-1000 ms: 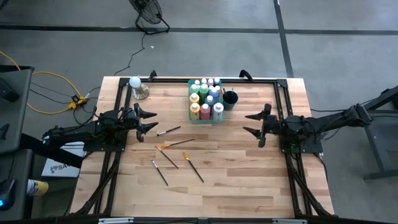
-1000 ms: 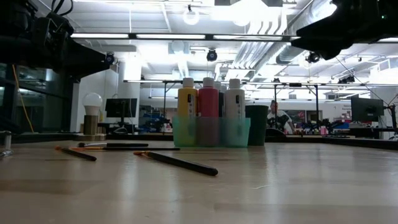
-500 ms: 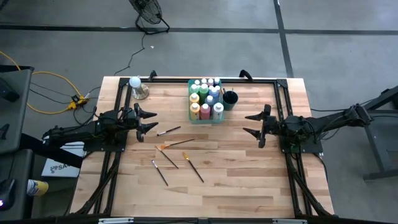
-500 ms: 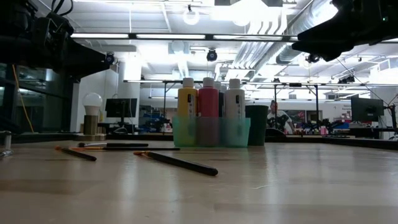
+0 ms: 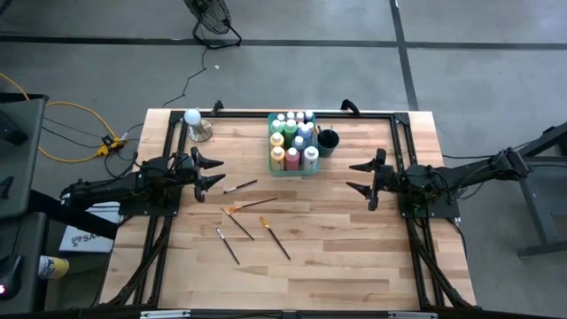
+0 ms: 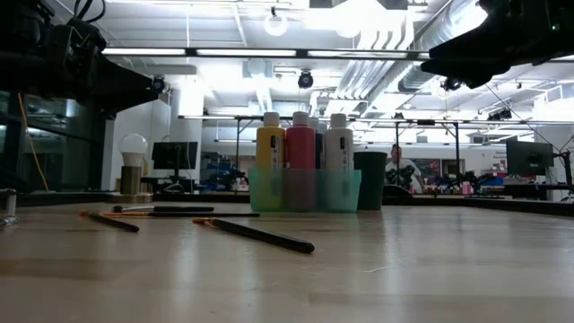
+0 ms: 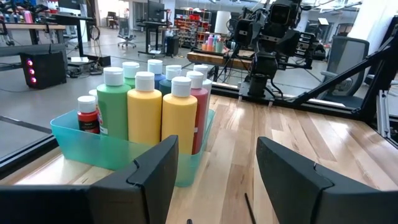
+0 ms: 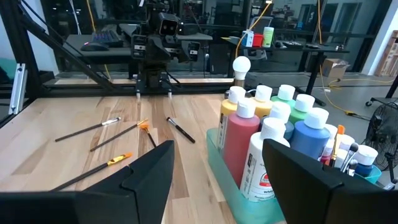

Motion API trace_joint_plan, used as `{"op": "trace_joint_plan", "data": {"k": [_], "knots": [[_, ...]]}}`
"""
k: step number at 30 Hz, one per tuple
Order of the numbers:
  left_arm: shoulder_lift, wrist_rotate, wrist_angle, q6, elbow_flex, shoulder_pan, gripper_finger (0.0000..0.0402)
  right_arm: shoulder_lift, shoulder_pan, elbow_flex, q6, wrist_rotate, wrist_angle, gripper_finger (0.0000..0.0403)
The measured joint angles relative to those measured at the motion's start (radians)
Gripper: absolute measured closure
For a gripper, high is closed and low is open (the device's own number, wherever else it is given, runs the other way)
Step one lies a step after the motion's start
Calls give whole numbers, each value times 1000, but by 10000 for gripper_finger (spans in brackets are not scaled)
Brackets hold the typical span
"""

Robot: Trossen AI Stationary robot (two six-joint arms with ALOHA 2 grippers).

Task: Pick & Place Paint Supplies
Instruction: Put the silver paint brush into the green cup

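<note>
Left gripper: your left gripper [image 5: 215, 171] hangs above the table's left side, jaws apart and holding nothing; it points toward the middle of the table.
Right gripper: your right gripper [image 5: 359, 175] hangs above the right side, jaws spread wide and empty, facing the left one across the table.
Paint bottles: you have the white-capped paint bottles [image 5: 292, 140] standing upright, packed together in a teal tray [image 5: 271, 163] at the far middle of the table; from table height a yellow, a red and a white bottle front the row [image 6: 300, 144].
Tray position: it lies between your two grippers and farther back than both, well apart from each.
Dark cup: a dark cup [image 5: 328, 140] stands just beside the tray on its right side; in the right wrist view it holds brush tips.
Loose paintbrushes: you have five paintbrushes [image 5: 241, 186] lying flat on the bare wood nearer than the tray, left of centre, scattered at differing angles; some show orange at one end [image 5: 264, 221].
Nearest brush: the one closest to your left gripper lies just beyond its fingertips, not touched.
Bulb-topped object: a metal-based lamp with a white bulb on top [image 5: 193, 120] stands at the far left corner.
Table: the light wooden table [image 5: 337, 257] is otherwise bare on its near half.
</note>
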Motion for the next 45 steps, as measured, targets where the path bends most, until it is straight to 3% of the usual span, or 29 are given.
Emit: {"op": "trace_joint_plan", "data": {"k": [6, 14, 19, 22, 29, 35, 45], "knots": [[0, 0, 0, -17, 0, 0, 190, 0, 0, 0, 0, 0, 0, 165], [0, 51, -26, -396, 15, 0, 190, 0, 0, 0, 0, 0, 0, 165], [17, 72, -69, -489, 71, 0, 190, 0, 0, 0, 0, -1, 0, 165], [49, 86, -184, -523, 149, 0, 190, 0, 0, 0, 0, -1, 0, 165], [280, 74, -528, -610, 359, 0, 190, 0, 0, 0, 0, -1, 0, 165], [556, 89, -766, -652, 517, 0, 190, 0, 0, 0, 0, -1, 0, 165], [1026, 121, -813, -478, 653, 0, 190, 0, 0, 0, 0, 0, 0, 165]]}}
